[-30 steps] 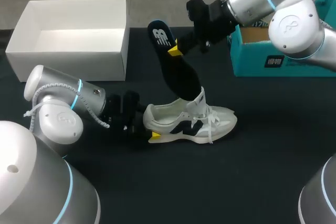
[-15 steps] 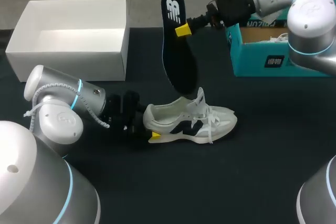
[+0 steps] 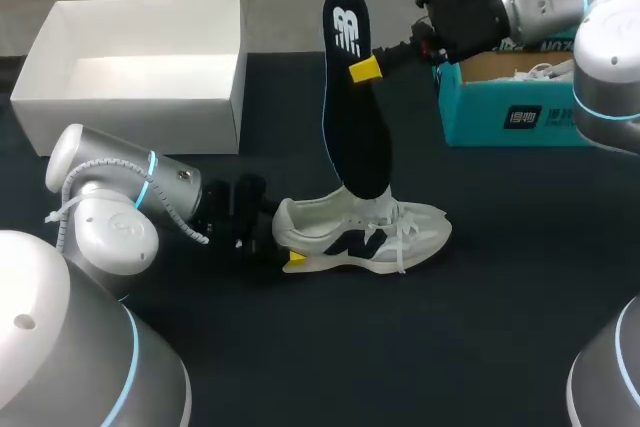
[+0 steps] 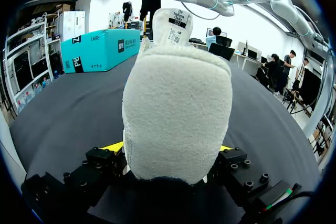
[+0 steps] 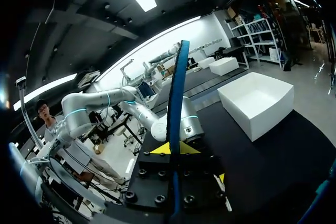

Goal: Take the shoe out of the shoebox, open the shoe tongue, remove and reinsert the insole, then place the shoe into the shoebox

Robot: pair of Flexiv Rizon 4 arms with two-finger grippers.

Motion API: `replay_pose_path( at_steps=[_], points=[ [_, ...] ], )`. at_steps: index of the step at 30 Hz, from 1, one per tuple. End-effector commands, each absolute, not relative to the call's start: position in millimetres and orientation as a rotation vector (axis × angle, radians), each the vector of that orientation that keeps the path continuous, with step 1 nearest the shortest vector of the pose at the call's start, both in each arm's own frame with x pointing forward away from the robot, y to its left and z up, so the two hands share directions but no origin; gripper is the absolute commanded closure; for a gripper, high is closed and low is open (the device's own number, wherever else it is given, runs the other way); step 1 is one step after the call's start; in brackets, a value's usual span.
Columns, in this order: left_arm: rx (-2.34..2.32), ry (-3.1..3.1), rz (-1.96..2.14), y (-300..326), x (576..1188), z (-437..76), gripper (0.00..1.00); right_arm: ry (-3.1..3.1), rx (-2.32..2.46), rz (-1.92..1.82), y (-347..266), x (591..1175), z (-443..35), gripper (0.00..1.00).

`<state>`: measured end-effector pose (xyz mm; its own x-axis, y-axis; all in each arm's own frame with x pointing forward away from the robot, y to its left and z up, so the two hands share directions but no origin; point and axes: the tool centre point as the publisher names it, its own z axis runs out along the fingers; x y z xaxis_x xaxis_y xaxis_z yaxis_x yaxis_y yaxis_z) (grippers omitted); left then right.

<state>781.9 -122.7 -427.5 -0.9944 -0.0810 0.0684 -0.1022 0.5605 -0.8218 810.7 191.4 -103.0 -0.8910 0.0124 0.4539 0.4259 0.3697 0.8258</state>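
White box (image 3: 130, 67): far left on the black table (image 3: 480, 297); open top, white interior.
Left gripper (image 3: 285, 243): low over the table, right of the white box; fingers clamped on the shoe's heel from both sides, heel filling the gap between the yellow tips in the left wrist view.
Shoe (image 3: 360, 232): middle of the table, upright on its sole, toe to the right, heel to the left.
Insole (image 3: 355, 117): dark, held nearly upright above the shoe; lower end well above the shoe's opening, upper end raised toward the far side.
Right gripper (image 3: 365, 69): raised at far centre; fingers closed on the insole's upper part, pinching it between the yellow tips.
Teal box (image 3: 510, 112): far right, well apart from the shoe.
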Motion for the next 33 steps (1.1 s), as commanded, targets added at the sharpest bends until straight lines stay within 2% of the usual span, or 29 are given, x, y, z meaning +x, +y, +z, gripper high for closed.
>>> replay_pose_path(
  at_steps=[1,12,33],
  points=[
    [0.161,-2.755,1.455,-123.1,781.3,-429.9,1.00,-2.287,-0.411,-1.533,187.2,803.4,-98.7,1.00],
    [0.161,-2.755,1.455,-123.1,781.3,-429.9,1.00,-2.287,-0.411,-1.533,187.2,803.4,-98.7,1.00],
    [0.161,-2.755,1.455,-123.1,781.3,-429.9,1.00,-2.278,-0.603,-1.503,165.2,703.8,-78.4,1.00]
  ],
)
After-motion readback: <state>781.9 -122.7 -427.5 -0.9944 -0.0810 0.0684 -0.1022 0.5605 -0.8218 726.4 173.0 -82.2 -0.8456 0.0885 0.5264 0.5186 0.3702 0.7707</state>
